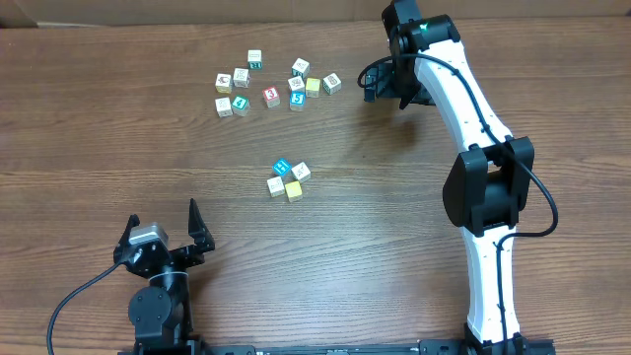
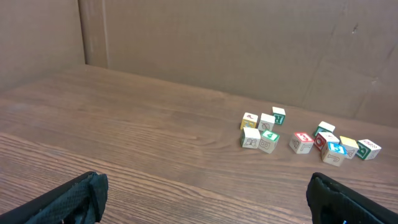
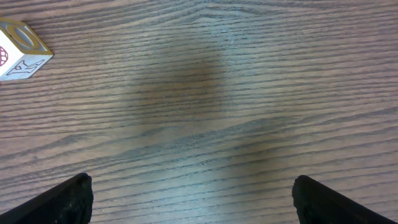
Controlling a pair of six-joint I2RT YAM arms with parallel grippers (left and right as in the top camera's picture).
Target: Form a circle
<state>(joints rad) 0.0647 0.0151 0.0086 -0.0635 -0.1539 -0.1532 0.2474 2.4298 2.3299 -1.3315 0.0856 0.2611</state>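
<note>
Overhead: the circle, four cubes tight together, lies in the middle of the desk, well apart from the scatter farther back. The left claw stands spread near the front edge. The right claw hangs just right of the scatter.

Left wrist: spread fingers frame the far scatter.

Right wrist: the claw is spread over bare wood, with one cube at upper left.

Open table all round circle — scatter well apart
</note>
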